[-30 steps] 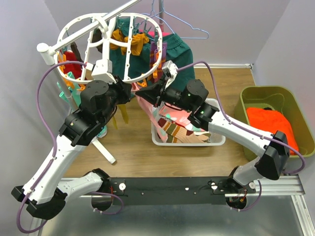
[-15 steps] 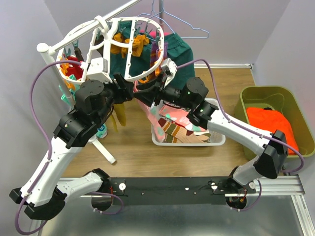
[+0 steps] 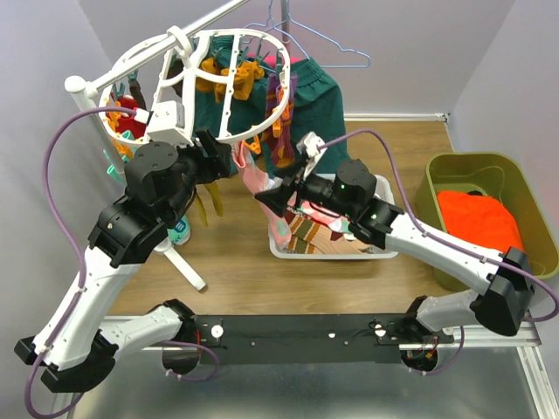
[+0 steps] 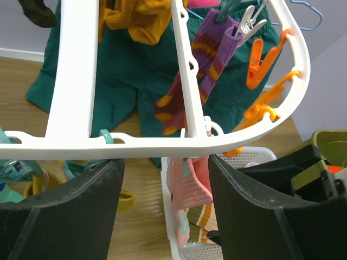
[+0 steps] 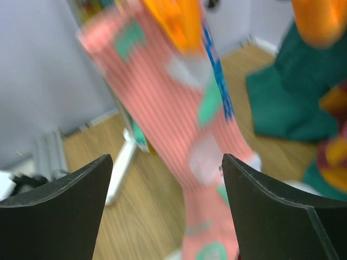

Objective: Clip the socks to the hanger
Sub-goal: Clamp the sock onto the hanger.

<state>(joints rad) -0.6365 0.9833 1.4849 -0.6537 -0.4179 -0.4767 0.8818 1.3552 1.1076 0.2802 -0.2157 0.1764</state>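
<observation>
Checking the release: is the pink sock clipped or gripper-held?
Clipped, apparently: pink sock hangs under an orange clip; right gripper open.

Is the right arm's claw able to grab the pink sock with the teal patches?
Probably yes. The right claw stands open, and the pink sock hangs straight ahead of it with nothing in between. The wrist picture is blurry, though, so how near the sock is cannot be told.
</observation>
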